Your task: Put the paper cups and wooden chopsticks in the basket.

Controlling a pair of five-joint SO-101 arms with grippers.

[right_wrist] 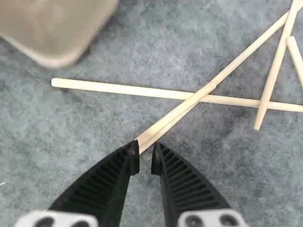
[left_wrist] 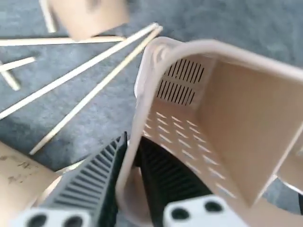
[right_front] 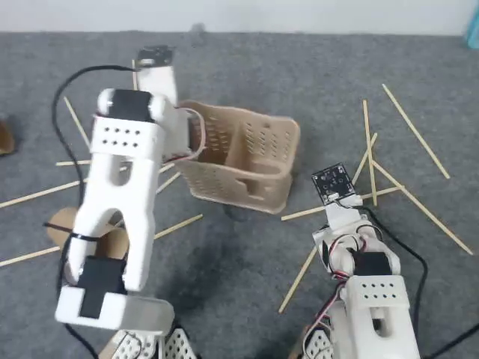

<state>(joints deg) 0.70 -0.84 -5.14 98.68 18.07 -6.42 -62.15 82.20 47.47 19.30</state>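
The beige perforated basket [right_front: 247,161] stands mid-table, and my left gripper [left_wrist: 130,165] is shut on its left rim, one finger inside and one outside the wall [left_wrist: 189,118]. Paper cups [right_front: 63,224] lie on their sides under the left arm; in the left wrist view one cup [left_wrist: 90,16] lies beyond the basket and another [left_wrist: 19,175] lies close by. Wooden chopsticks [right_front: 415,131] are scattered over the grey carpet. My right gripper [right_wrist: 144,153], right of the basket, is nearly shut and empty over one chopstick [right_wrist: 213,85], which lies across another stick [right_wrist: 118,88].
Several chopsticks [right_front: 34,194] lie left of the basket and several more cross each other at the right [right_front: 370,161]. A brown object [right_front: 4,138] sits at the left edge. The left arm's cable [right_front: 67,90] loops above the carpet.
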